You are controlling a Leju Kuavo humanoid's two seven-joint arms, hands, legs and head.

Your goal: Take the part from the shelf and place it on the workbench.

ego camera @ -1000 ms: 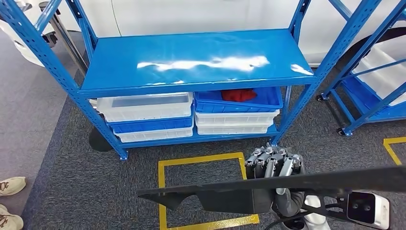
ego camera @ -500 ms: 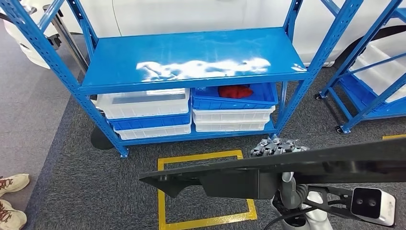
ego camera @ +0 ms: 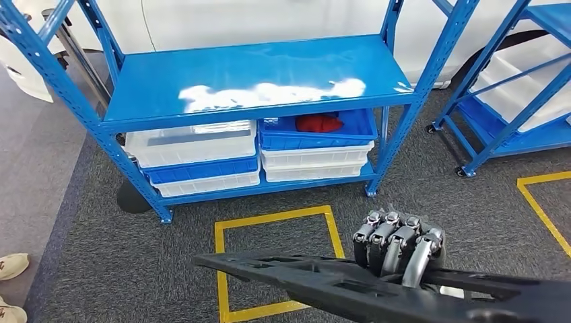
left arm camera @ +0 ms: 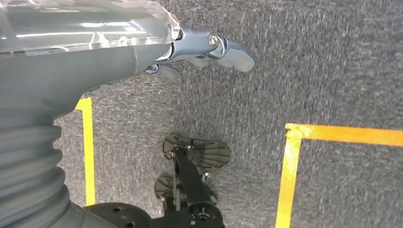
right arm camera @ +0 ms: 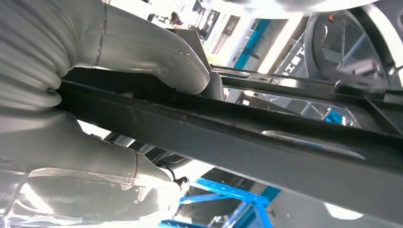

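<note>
A long black flat part (ego camera: 316, 279) with cut-outs runs across the bottom of the head view, above the grey carpet. My right hand (ego camera: 397, 245) grips it from behind, fingers curled over its upper edge. In the right wrist view the same part (right arm camera: 237, 137) is a dark bar crossing the picture, clamped between the thumb (right arm camera: 157, 52) and the rest of the hand. The blue shelf (ego camera: 249, 81) stands ahead of me, its top board bare. My left hand (left arm camera: 204, 50) hangs over the carpet, holding nothing, its fingers loosely apart.
White and blue bins (ego camera: 192, 145) fill the shelf's lower level, and one blue bin holds a red thing (ego camera: 319, 123). A yellow floor square (ego camera: 276, 219) lies before the shelf. A second blue rack (ego camera: 512, 101) stands at right. A person's shoe (ego camera: 10, 266) is at the left edge.
The whole view has shifted, so the camera moved. The black part in my right hand has tilted: its right end, earlier the higher one, now slopes down to the lower right.
</note>
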